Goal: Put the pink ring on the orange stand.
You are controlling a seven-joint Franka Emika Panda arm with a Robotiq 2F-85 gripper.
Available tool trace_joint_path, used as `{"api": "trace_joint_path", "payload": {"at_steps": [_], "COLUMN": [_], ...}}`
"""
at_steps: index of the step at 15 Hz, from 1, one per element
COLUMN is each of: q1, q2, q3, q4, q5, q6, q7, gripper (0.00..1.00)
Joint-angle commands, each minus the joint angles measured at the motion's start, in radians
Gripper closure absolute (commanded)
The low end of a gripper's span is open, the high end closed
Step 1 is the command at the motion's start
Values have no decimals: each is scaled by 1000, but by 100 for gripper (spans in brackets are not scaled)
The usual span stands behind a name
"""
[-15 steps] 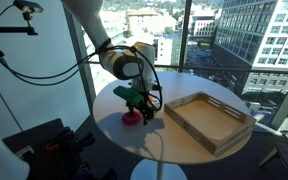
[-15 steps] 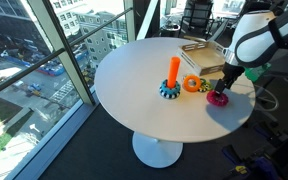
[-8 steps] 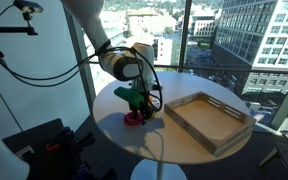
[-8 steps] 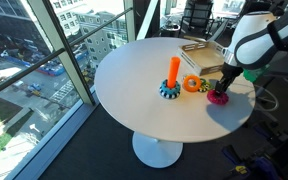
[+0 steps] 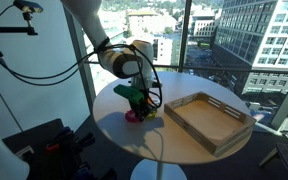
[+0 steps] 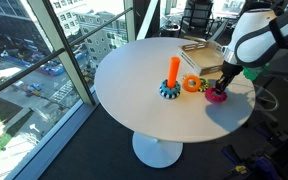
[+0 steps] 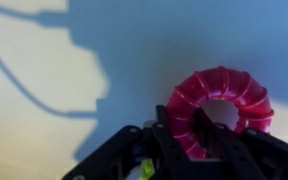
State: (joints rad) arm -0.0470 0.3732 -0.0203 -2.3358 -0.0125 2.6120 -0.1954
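The pink ring (image 7: 224,102) lies on the round white table (image 6: 144,85) near its edge, and it also shows in both exterior views (image 5: 132,116) (image 6: 217,97). My gripper (image 7: 189,128) stands right over it, shut on the ring's near wall, with one finger (image 7: 210,128) through the hole and the other outside. In both exterior views the gripper (image 5: 137,107) (image 6: 222,88) points straight down onto the ring. The orange stand (image 6: 173,70) rises upright from its dark round base a short way from the ring, nearer the table's middle.
An orange-yellow ring (image 6: 192,84) sits tilted up between the stand and the pink ring. A wooden tray (image 5: 210,120) sits on the table's other side. A black cable hangs from the arm. Big windows stand close behind the table.
The jaws have closed from wide open onto the pink ring's wall. The arm and the ring have hardly moved.
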Motion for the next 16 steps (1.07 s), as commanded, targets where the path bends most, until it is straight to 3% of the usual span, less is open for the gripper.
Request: {"api": "trace_joint_path", "payload": {"at_steps": [1,10,16], "q1": [-4,-14,0], "q2": [-79,-194,-215], "q3": [9,13,22], "q4": [-20,46,163], "q5": [-9,27,58], "q6": [-68,-260,-396], "q7": [11,-37,-71], "gripper": [90,90,91]}}
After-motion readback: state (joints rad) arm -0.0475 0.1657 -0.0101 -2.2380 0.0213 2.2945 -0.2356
